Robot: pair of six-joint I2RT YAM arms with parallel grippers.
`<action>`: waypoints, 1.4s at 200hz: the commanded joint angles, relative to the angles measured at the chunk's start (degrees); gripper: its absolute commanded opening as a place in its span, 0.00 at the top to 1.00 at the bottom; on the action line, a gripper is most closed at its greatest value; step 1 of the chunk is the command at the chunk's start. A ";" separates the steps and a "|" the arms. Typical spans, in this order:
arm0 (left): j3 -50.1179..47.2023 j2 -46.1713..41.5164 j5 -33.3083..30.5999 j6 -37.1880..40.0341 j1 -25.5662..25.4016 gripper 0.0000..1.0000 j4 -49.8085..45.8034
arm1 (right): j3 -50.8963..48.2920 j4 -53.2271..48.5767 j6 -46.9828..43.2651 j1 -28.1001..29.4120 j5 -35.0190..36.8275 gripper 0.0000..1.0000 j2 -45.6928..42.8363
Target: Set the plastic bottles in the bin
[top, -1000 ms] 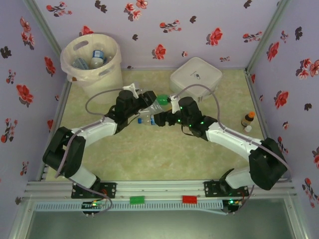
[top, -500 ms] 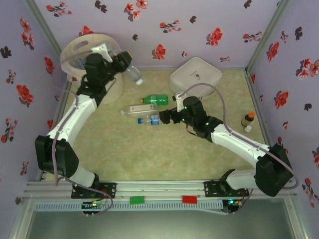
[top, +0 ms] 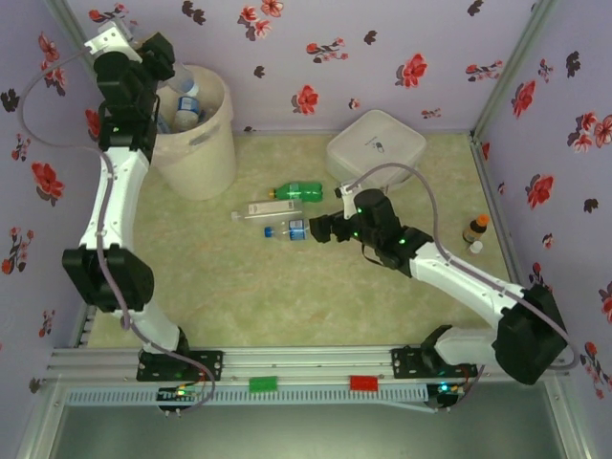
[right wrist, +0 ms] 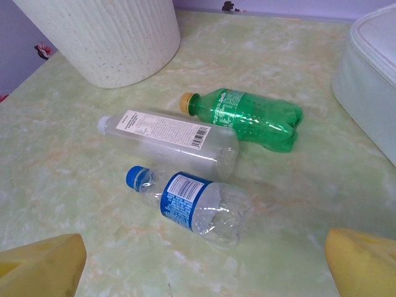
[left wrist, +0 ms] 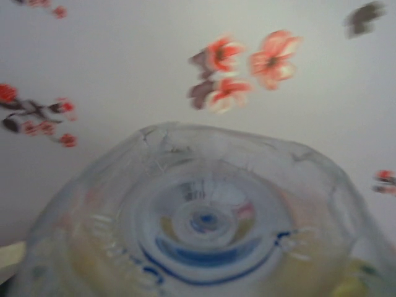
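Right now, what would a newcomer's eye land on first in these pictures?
The left gripper, high over the bin at back left, clamps a clear bottle. Mid-table lie a green bottle, a white-labelled bottle and a blue-labelled bottle, side by side, with the open right gripper next to them.

Left gripper [top: 163, 63] with its clear bottle [left wrist: 207, 229], from mid-table to above the bin [top: 206, 153].

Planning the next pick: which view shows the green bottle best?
Right wrist: the green bottle lies close and sharp, label and yellow cap clear. The top view shows it small, beside two clear bottles.
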 commanded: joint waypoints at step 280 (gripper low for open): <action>-54.24 -42.06 10.35 -8.08 -6.15 0.00 -2.17 | 24.68 -11.54 -10.51 -0.42 -14.66 0.00 31.97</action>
